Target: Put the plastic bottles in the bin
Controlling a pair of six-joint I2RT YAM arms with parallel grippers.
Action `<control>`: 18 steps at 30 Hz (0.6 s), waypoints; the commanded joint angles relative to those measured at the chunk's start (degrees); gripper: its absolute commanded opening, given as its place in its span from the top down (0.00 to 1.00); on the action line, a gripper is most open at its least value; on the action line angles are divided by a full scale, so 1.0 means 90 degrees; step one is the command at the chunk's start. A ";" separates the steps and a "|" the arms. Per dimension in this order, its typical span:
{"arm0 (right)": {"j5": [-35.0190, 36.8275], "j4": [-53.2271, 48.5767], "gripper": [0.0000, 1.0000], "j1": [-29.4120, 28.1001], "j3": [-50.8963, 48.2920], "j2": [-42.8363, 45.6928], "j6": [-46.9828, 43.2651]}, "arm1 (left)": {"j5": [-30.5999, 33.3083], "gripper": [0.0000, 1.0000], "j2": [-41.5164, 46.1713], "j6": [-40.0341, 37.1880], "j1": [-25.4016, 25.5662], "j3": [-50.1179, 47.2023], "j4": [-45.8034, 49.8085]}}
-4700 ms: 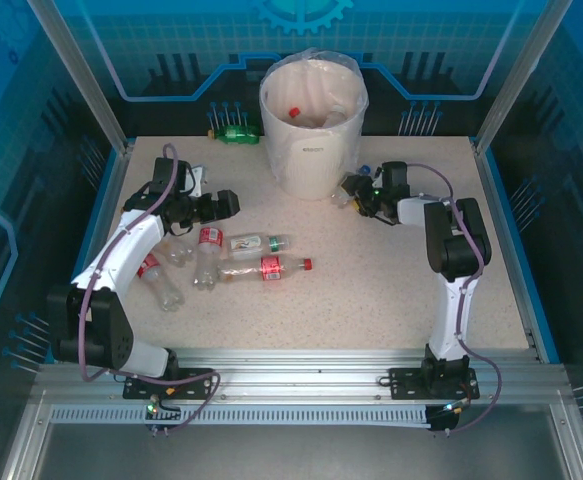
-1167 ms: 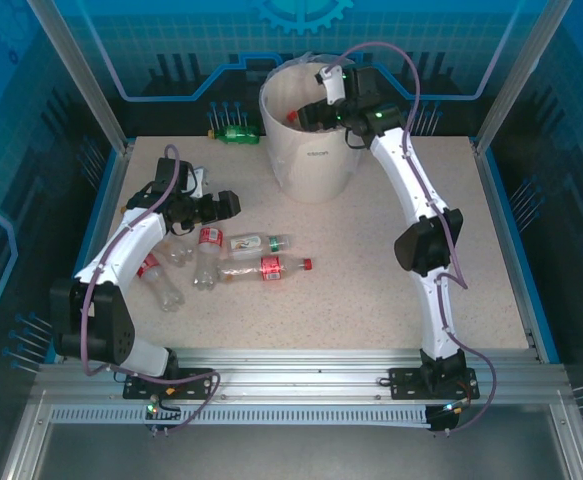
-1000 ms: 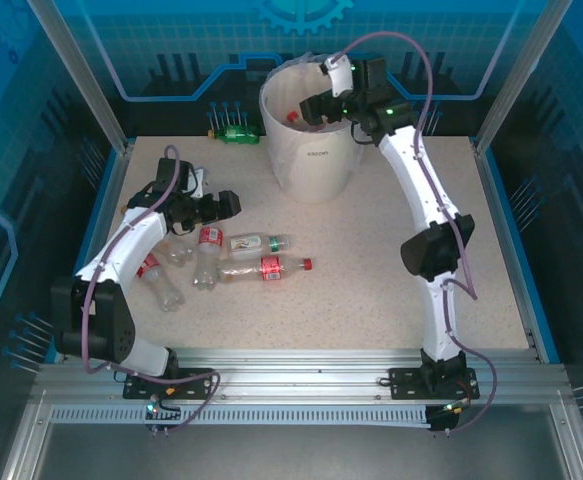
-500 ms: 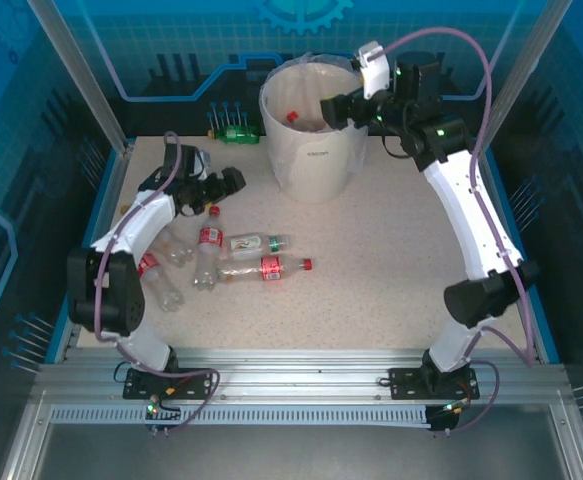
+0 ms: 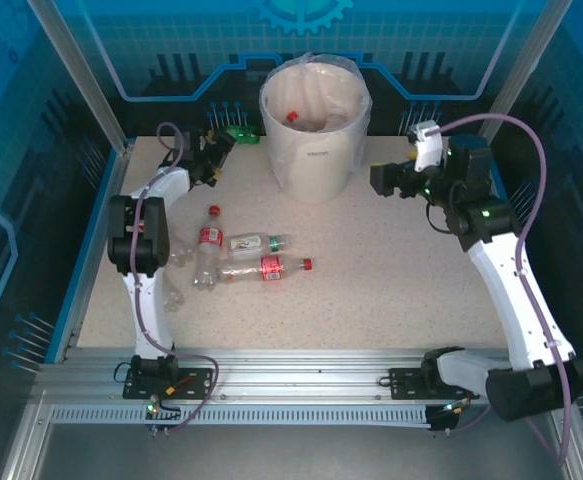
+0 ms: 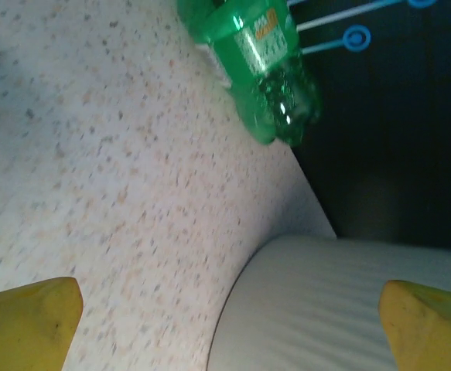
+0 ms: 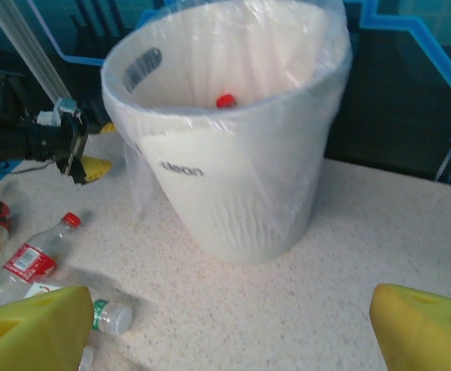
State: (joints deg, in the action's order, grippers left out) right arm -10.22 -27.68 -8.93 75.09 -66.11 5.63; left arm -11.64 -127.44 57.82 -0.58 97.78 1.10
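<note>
Robotics laboratory test cell: a speckled table (image 5: 371, 300) fenced by aluminium posts (image 5: 81, 75) and blue printed panels (image 5: 171, 40), with two robot arms (image 5: 516, 290) bolted to a metal rail (image 5: 301, 365) at its near edge.

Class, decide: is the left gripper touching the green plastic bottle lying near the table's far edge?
Apart. The left wrist view shows bare speckled tabletop between the open left gripper and the green plastic bottle beyond it.

The left gripper's (image 6: 225, 328) 2 yellow fingertips (image 6: 24, 317) stand wide apart, framing the bin (image 6: 310, 309) wall and green bottle (image 6: 260, 62).
</note>
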 commanded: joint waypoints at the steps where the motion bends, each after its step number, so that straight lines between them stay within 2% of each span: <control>1: -0.0187 0.0146 0.07 0.0225 -0.0485 0.0315 0.0245 | 0.0539 0.01 -0.0472 0.0348 0.0005 0.0818 0.0168; 7: -0.0439 0.0236 0.07 0.0606 -0.1168 0.0625 0.0395 | 0.1107 0.01 -0.1597 -0.0307 0.0061 0.2790 0.1240; 10: -0.0531 0.0275 0.07 0.0774 -0.1304 0.0636 0.0448 | 0.1388 0.01 -0.2262 -0.0830 0.0161 0.4138 0.2126; 14: -0.0527 0.0340 0.07 0.0909 -0.1414 0.0656 0.0466 | 0.1605 0.01 -0.3056 -0.1039 0.0239 0.5600 0.2900; 18: -0.0575 0.0390 0.08 0.1012 -0.1490 0.0635 0.0508 | 0.1779 0.01 -0.3295 -0.1076 0.0258 0.5825 0.2702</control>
State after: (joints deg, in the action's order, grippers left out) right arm -14.13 -26.02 -0.86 62.54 -61.39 9.28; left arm 1.52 -154.89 50.57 1.41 147.83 21.85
